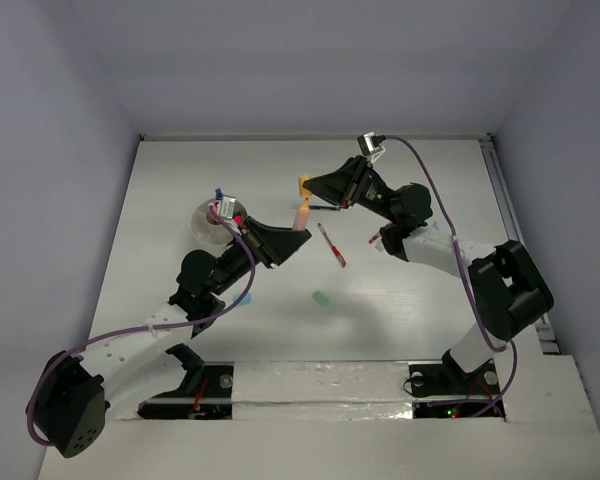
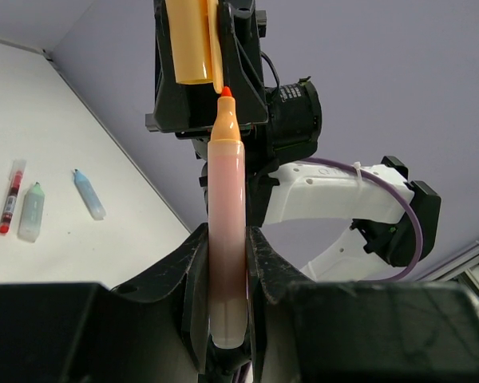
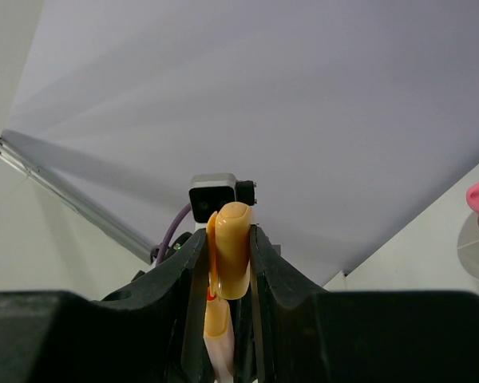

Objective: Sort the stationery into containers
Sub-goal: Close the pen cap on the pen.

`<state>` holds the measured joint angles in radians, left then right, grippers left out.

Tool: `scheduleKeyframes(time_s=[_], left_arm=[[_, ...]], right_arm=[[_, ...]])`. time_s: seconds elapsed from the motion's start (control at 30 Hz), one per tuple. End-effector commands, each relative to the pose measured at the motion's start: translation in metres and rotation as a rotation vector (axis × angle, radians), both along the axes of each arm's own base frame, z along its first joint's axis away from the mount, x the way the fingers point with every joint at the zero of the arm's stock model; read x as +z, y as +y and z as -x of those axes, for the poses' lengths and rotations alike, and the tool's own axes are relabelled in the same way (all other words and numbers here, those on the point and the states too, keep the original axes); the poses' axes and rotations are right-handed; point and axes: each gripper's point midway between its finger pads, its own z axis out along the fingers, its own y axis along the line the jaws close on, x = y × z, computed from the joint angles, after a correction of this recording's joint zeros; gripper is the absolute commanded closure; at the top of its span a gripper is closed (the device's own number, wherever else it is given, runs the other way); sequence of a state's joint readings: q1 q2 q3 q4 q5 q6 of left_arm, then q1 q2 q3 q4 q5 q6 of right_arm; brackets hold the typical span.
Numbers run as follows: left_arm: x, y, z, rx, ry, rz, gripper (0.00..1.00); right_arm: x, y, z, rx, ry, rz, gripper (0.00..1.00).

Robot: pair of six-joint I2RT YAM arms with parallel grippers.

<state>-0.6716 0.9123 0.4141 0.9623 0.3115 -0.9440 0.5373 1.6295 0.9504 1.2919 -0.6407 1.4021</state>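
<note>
Currently: translucent orange plastic marker (image 2: 225, 167), uncapped, clamped upright in left gripper (image 2: 226, 239). Its opaque orange cap (image 3: 234, 263) is pinched in right gripper (image 3: 227, 239), mouth just above the tip, apparently for recapping. Short round white cup (image 1: 199, 222) stands near left gripper.

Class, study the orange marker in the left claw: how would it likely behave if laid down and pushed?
The orange marker looks round and smooth, so it would probably roll. It stands straight in the left claw, so likely stiff. Its cap is off, in the right claw, so the tip may smear.
</note>
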Motion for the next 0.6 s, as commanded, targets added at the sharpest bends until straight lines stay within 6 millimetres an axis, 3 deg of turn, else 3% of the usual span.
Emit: scheduleKeyframes(time_s=[0.0, 0.57], left_arm=[[0.0419, 0.0051, 0.0077, -0.010, -0.117, 0.080, 1.00], [0.0358, 0.0026, 0.0044, -0.017, -0.112, 0.057, 1.00]], right_arm=[[0.0763, -0.0364, 0.0607, -0.021, -0.416, -0.256, 0.99], [0.0842, -0.0401, 0.0643, -0.027, -0.428, -0.274, 0.99]])
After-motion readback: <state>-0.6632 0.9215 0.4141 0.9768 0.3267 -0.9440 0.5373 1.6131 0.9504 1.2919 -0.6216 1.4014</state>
